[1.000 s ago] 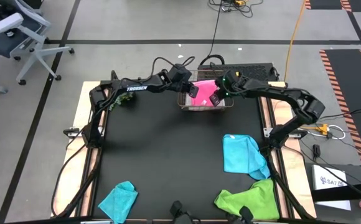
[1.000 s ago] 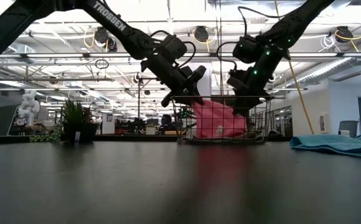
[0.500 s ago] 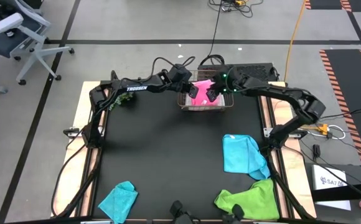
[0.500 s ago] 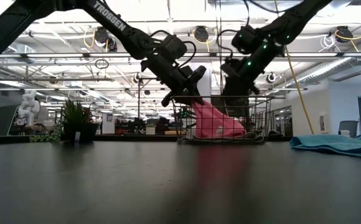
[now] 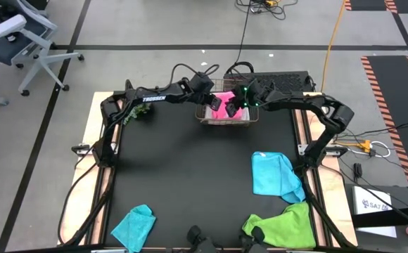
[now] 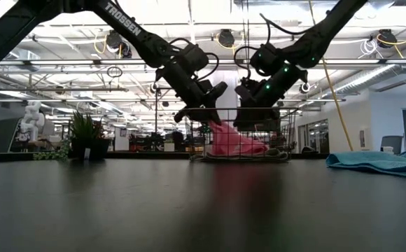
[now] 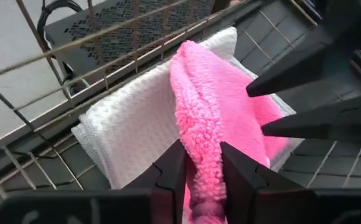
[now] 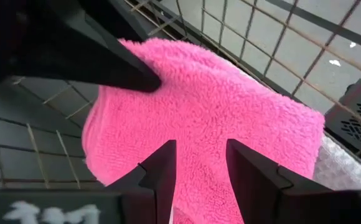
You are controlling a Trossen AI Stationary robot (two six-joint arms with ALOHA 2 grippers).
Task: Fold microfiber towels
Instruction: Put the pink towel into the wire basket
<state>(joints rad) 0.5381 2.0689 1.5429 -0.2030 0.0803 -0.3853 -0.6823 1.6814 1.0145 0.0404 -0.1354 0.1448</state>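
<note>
A hot pink towel (image 5: pixel 226 103) lies bunched in a wire basket (image 5: pixel 226 121) at the table's far edge, on top of a white towel (image 7: pixel 131 127). My left gripper (image 7: pixel 200 152) reaches into the basket from the left and is shut on the pink towel. My right gripper (image 8: pixel 199 149) comes in from the right and stands open just over the pink towel (image 8: pixel 218 106), facing the left gripper (image 5: pixel 215 102). Sky blue (image 5: pixel 274 173), lime green (image 5: pixel 283 225) and teal (image 5: pixel 134 226) towels lie flat on the black mat. My left gripper pinches a raised fold of the pink towel (image 7: pixel 199 137) between its two fingers, slanting down from the table's left side. The fold stands up between the fingers; the rest of the towel lies on the white towel in the basket. My right gripper has a finger on each side of the pink towel's top; I cannot tell whether they touch it.
A small green plant (image 5: pixel 137 112) stands at the far left of the mat. The basket's wire walls (image 6: pixel 259 115) close in both grippers. A black box (image 5: pixel 278 76) sits behind the basket. The mat's middle (image 5: pixel 190 176) is bare.
My right gripper has moved left and down toward the pink towel and tipped its fingers flatter, staying open. The basket has slid a little toward the table's left. The pink towel's raised part sits lower than before, still in my left gripper.
</note>
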